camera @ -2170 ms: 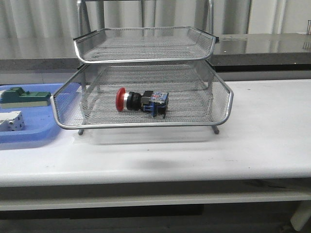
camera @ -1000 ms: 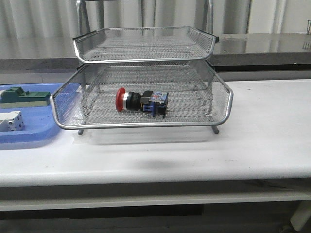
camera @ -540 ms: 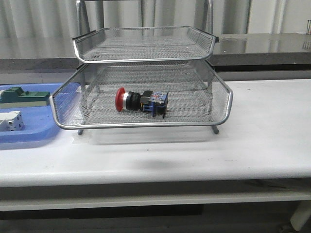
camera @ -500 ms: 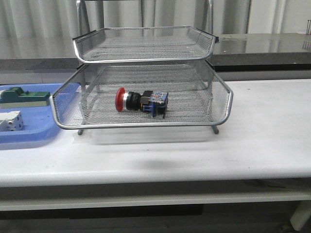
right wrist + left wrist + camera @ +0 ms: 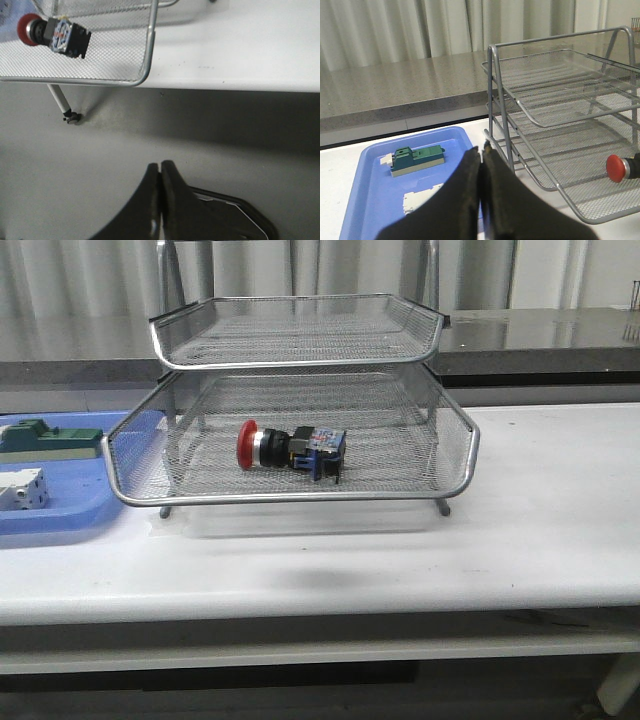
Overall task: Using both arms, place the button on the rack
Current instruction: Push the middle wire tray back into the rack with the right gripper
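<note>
Two grippers: both of mine showed only in their own wrist views, neither in the front view.
Right gripper point(image 5: 160, 167): my fingers were pressed together with nothing between them, held off the near edge of the table point(image 5: 560, 540), over the grey floor.
Left gripper point(image 5: 481, 152): my fingers were likewise pressed tight together and held nothing, hanging near the blue tray point(image 5: 370, 200) on the left side of the table.
Table: white top, carrying the rack in the middle and the blue tray at the left.
Rack point(image 5: 300, 495): silver wire mesh, standing on thin legs; the lower tray stuck out nearer to me than the tray above it, and the same two trays showed in my left wrist view.
Button point(image 5: 290, 448): it lay on its side on the mesh floor of the lower tray, about the middle, red cap pointing left and blue-and-black block to the right; nothing of mine touched it.
Blue tray: just beside the rack's left side, partly seen through the mesh.
Green block point(image 5: 50, 438): on the far part of the blue tray.
White block point(image 5: 22, 488): on the near part of the blue tray, apart from the green one.
Far side: a grey counter point(image 5: 560, 335) ran behind the table, with pale curtains point(image 5: 395, 25) beyond it.
</note>
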Controlling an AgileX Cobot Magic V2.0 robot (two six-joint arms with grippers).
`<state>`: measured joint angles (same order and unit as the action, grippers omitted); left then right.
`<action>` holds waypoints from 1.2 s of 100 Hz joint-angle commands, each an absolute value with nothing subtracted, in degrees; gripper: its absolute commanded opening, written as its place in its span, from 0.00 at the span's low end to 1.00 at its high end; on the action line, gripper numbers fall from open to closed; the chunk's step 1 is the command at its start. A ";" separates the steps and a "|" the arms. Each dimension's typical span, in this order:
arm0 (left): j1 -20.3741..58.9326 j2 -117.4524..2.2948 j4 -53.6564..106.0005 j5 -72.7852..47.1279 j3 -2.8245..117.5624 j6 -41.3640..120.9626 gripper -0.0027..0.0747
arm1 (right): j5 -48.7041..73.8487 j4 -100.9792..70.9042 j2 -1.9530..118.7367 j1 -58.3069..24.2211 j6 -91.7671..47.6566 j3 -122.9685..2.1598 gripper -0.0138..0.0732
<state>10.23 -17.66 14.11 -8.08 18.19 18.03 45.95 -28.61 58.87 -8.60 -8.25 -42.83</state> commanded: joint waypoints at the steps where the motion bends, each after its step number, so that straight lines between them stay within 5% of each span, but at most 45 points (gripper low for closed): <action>1: 10.26 -18.09 14.86 -3.30 19.65 17.33 0.01 | 41.85 -30.74 61.21 -11.78 -9.40 -44.80 0.08; 60: 10.26 -18.09 14.86 -3.30 19.65 17.33 0.01 | 22.57 -35.88 83.05 -31.21 -9.40 -44.80 0.08; 120: 10.26 -18.09 14.86 -3.30 19.65 17.33 0.01 | 14.79 -36.93 93.95 -32.74 -9.61 -52.34 0.08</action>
<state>10.23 -17.66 14.11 -8.08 18.19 18.03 16.77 -36.51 94.53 -32.73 -9.07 -49.17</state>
